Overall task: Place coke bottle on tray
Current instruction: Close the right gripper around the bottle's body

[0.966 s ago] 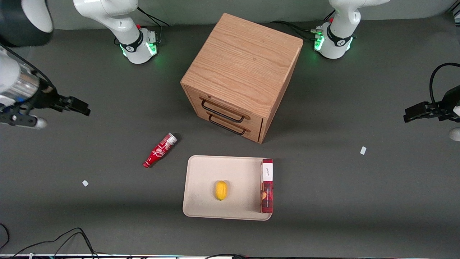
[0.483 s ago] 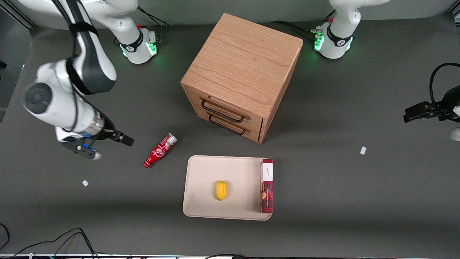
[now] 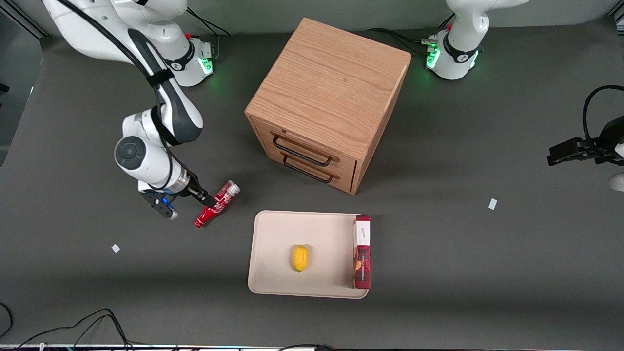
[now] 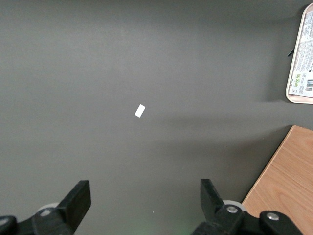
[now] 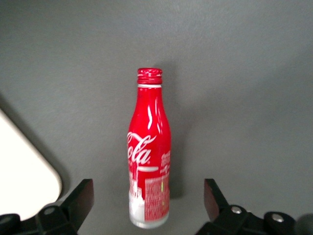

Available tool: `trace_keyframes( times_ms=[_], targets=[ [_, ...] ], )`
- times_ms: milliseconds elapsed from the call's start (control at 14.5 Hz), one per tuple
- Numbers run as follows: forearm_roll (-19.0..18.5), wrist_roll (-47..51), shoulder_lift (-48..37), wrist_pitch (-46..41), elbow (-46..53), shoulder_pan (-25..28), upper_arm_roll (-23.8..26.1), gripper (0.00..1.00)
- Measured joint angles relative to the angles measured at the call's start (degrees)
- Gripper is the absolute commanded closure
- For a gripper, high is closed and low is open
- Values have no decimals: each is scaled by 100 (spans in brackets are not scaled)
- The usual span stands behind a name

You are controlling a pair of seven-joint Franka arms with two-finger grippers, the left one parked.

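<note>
The coke bottle (image 3: 217, 203) lies on its side on the dark table (image 3: 438, 253), just beside the tray's (image 3: 273, 229) corner nearest the working arm's end, not on it, so the placing is not yet done and the grasp itself has not begun. The gripper (image 3: 207, 200) hovers well above the bottle's lettered middle, and the wrist view shows its fingers (image 5: 80, 196) spread wide, one on each side of the bottle's silver base, with a clear gap to the bottle (image 5: 149, 161) on both sides; nothing is held. What is left, by the look of it, is to go down, close on the body, lift, carry it the short way over the low rim and set it down. The tray has a yellow lemon-like fruit (image 3: 300, 257) near its middle and a red box (image 3: 361, 252) lying along its edge toward the parked arm's end, so the open room is the bare strip nearest the bottle and the part farther from the front camera. The tray's rounded corner (image 5: 29, 166) shows close to one finger, which likely leaves little sideways slack there. The wooden drawer cabinet (image 3: 326, 102) stands near the tray, farther from the front camera, apart from the bottle, and should not crowd a short carry.
</note>
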Motion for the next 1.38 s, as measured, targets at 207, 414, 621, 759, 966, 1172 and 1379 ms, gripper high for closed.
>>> trace_keyframes(
  times_ms=[207, 414, 621, 759, 966, 1172, 1379],
  targets=[
    [0, 58, 421, 453, -96, -7, -1, 0],
    [0, 84, 695, 711, -95, -7, -1, 0],
    [0, 95, 774, 847, -95, -7, -1, 18],
    [0, 96, 793, 933, -94, -7, -1, 56],
    [0, 97, 821, 1035, -90, -6, 3, 93],
    [0, 100, 829, 1044, -70, -6, 5, 100],
    [0, 100, 827, 1027, 36, -6, 7, 100]
  ],
)
